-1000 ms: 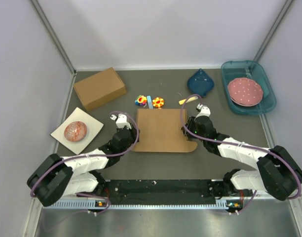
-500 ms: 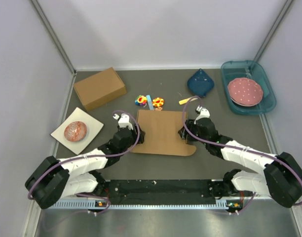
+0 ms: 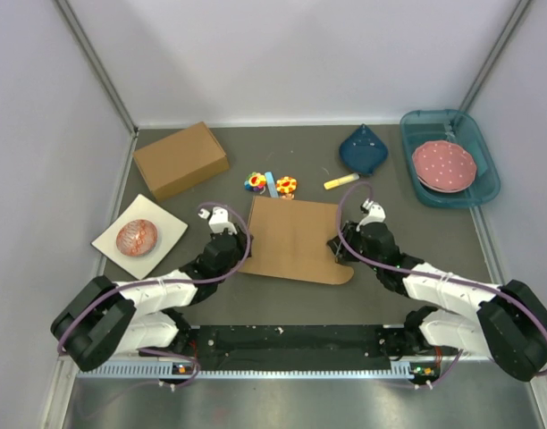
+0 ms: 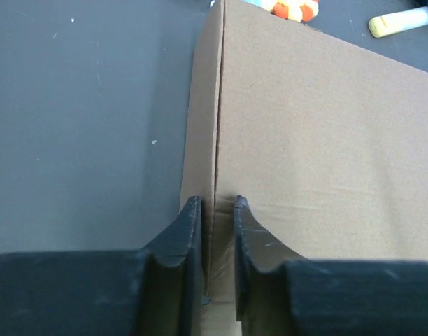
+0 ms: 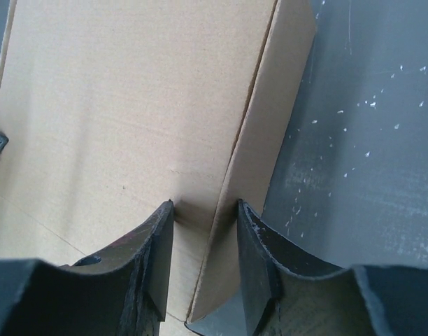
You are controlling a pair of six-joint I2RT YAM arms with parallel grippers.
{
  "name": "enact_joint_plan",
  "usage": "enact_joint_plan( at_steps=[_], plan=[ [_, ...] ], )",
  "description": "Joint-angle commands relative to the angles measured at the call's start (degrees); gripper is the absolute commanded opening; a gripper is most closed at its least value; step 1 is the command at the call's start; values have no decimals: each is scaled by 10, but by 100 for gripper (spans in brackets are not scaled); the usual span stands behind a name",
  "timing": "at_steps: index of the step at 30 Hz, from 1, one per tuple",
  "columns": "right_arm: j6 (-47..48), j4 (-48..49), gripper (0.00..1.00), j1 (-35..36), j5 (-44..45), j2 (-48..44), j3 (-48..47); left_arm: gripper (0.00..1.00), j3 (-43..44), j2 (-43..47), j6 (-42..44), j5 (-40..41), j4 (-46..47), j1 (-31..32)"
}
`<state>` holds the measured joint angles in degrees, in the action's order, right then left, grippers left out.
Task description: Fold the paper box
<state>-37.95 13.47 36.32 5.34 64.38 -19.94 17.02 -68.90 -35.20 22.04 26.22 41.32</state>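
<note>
The paper box (image 3: 296, 239) is lying flat and closed as a shallow brown cardboard slab near the middle of the dark table (image 3: 291, 143), between the two arms, with its far edge just beside a cluster of small colourful toys (image 3: 271, 184). The left gripper (image 4: 215, 206) is sitting at the box's left edge, near its front corner. Its fingers (image 4: 189, 231) are drawn close together and pinching the folded ridge where the top panel meets the narrow left side wall. The right gripper (image 5: 205, 204) is reaching the opposite edge, its fingers (image 5: 252, 238) standing wider and straddling the right fold. One is resting over the top panel and the other is lying against the slanting side flap; whether they are squeezing the cardboard I cannot tell. A chunkier cardboard box (image 3: 180, 159) is sitting well apart at the far left.
</note>
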Motion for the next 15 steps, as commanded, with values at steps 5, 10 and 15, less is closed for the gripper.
enact_joint_plan(
  at_steps=[5,10,15],
  plan=[
    [-17,-56,20,9,-33,8,32,0,-43,-35,-31,-90,-35,12],
    [-5,-77,39,-8,-17,-8,4,4,-41,-24,-49,-98,-26,12],
    [17,-125,56,-32,-20,-24,-44,34,-5,-15,-47,-100,-57,12]
  ],
)
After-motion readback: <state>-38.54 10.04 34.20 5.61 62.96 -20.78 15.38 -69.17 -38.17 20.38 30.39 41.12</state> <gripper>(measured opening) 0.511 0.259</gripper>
